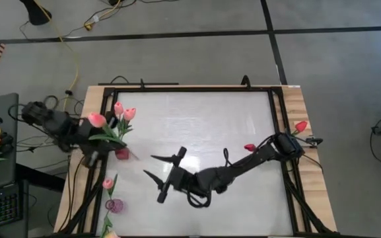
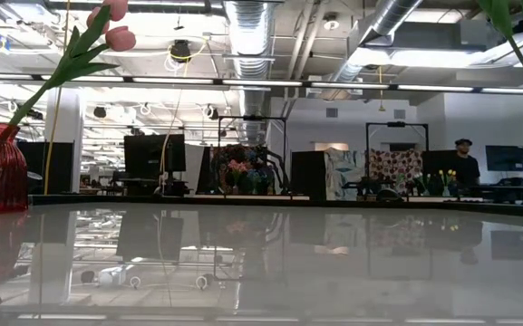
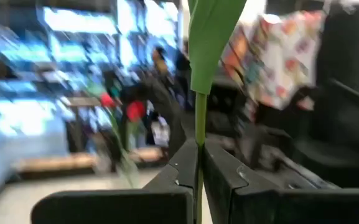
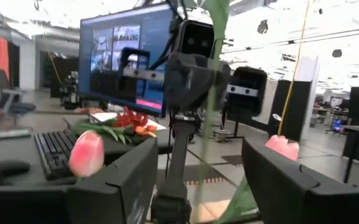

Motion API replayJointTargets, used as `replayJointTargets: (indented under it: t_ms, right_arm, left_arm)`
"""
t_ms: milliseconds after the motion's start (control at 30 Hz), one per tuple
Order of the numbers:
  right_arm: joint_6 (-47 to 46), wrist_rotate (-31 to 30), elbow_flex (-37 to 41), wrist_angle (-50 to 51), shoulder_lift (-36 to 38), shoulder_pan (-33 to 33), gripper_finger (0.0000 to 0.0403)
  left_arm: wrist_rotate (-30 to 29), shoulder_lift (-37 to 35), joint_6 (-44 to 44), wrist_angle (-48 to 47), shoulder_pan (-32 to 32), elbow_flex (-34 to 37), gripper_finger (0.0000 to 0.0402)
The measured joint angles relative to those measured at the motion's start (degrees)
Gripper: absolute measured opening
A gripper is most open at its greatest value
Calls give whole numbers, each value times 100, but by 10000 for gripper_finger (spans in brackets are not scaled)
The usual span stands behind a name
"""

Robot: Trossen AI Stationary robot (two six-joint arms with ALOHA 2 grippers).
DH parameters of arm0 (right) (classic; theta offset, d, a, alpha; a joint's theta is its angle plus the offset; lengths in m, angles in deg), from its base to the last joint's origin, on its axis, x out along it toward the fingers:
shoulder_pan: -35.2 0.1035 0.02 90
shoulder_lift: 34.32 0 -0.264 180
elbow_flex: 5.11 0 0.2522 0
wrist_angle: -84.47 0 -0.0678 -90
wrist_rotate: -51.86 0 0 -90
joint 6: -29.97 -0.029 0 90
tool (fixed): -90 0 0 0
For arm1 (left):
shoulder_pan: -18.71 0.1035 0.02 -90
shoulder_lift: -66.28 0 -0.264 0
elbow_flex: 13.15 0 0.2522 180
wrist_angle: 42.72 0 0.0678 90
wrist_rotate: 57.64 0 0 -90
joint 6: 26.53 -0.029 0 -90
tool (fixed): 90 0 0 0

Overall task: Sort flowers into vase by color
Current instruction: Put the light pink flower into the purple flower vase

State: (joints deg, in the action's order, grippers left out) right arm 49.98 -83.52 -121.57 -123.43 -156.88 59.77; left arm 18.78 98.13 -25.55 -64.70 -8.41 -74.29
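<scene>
Left wrist view: tulip stem (image 3: 199,143) pinched inside left claw (image 3: 199,177).

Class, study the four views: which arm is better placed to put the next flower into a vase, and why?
The left arm, probably. Its end effector is shut on a green stem, and the pink tulip sits near the red vase. The right end effector is open, holding nothing, at mid-table.

Grey floor (image 1: 177,26) with dark seams surrounds the white table (image 1: 197,125); a yellow cable (image 1: 71,53) trails across it. Beyond lies an open workshop with exposed ceiling ducts (image 2: 252,27), strip lights (image 2: 352,87), dark monitors (image 2: 148,156) and a distant person (image 2: 463,163)
</scene>
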Motion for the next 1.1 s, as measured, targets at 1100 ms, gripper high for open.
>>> replayJointTargets:
  t_ms: [1100]
  right_arm:
    - [-214, -756, 2, 588, 0, 408, 260]
  left_arm:
    - [4294, -2470, 2117, 291, -7, 2081, 0]
